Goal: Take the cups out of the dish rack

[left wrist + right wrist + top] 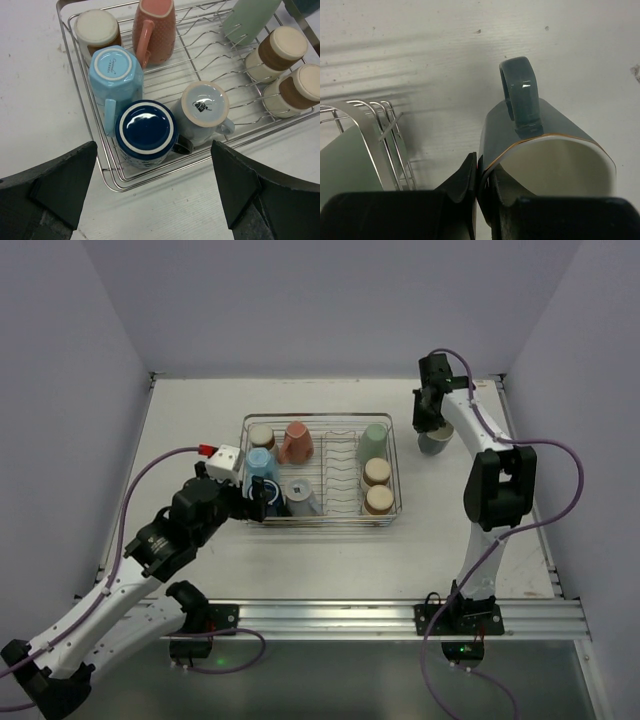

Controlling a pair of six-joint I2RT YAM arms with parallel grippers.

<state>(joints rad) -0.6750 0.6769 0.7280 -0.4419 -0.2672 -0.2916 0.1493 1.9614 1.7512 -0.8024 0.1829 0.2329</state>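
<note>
- The left claw [153,162] is held spread wide above the near-left corner of the dish rack [112,182]. Its arm is reached in from the near-left of the surface [300,570], wrist tipped down.
- The navy cup [146,129] is seated straight below that claw, base up and long axis vertical. A plain descent is judged sufficient, and the left arm is far nearer.
- The light blue cup [115,72] is crowded against it on the far side, with the grey-white cup [204,107] just beside it.
- Beyond the rack's far-right corner, the right claw [479,175] is pinched on the rim of a dark mug [535,125], mouth up. Whether the mug's base is set down cannot be told.
</note>
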